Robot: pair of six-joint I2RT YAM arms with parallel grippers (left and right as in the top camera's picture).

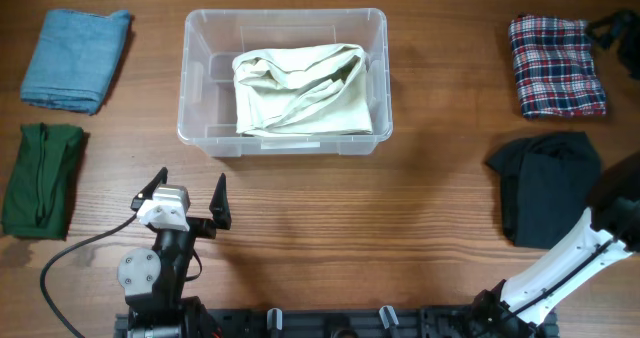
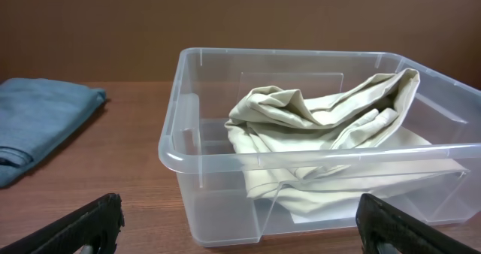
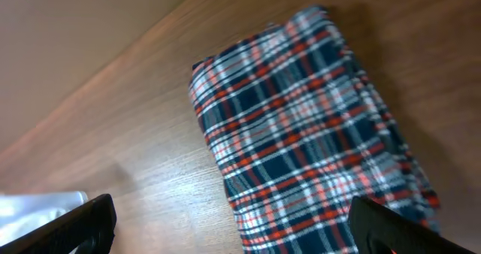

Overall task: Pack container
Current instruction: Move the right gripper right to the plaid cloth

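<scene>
The clear plastic container (image 1: 283, 16) stands at the back middle of the table, with its white label on the near side. A crumpled cream cloth (image 1: 305, 90) lies inside it. My left gripper (image 1: 188, 185) is open and empty, in front of the container's left near corner and apart from it. In the left wrist view the container (image 2: 225, 160) and cream cloth (image 2: 323, 126) fill the frame between the open fingers (image 2: 240, 228). My right gripper (image 1: 615, 28) is at the far right edge, open (image 3: 233, 224) over a plaid cloth (image 3: 316, 126).
The folded plaid cloth (image 1: 556, 66) lies at the back right, with a dark cloth (image 1: 545, 183) nearer, beside the right arm. A folded blue cloth (image 1: 75, 58) lies at the back left and a green cloth (image 1: 42, 178) in front of it. A container corner (image 3: 37, 201) shows in the right wrist view.
</scene>
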